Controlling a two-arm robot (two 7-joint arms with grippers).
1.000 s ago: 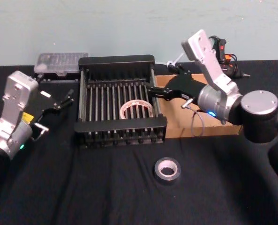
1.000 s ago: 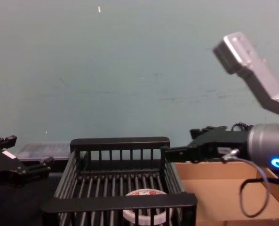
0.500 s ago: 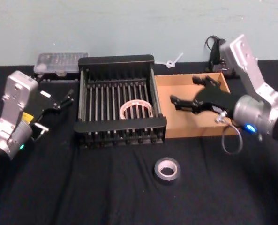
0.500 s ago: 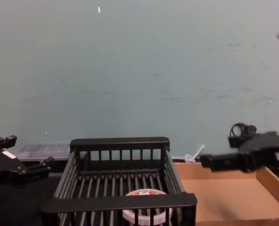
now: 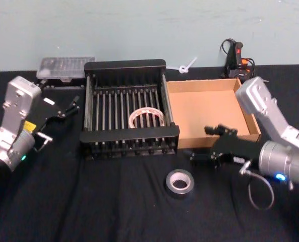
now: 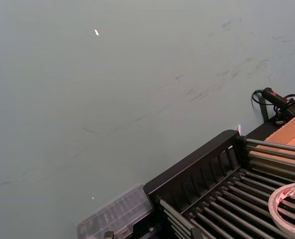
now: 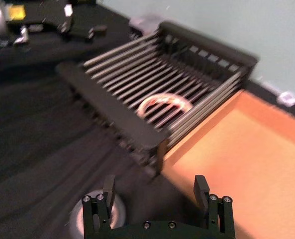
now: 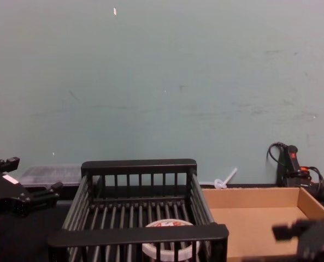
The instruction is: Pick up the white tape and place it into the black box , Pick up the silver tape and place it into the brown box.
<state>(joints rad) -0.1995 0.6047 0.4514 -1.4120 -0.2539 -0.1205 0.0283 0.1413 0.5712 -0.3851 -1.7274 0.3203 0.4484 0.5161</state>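
1. Head view: the right claw (image 5: 199, 157), released and empty, hovers just beside the silver tape (image 5: 180, 182) lying on the counter (image 5: 114, 201).
2. White tape (image 5: 146, 118) lies inside the black box (image 5: 129, 65).
3. Left claw (image 5: 63, 112) sits parked left of it, fingers parted.

Silver-grey arm links, black end effectors; right end effector (image 5: 202, 156) shows screws, a looped cable, perhaps blue light.
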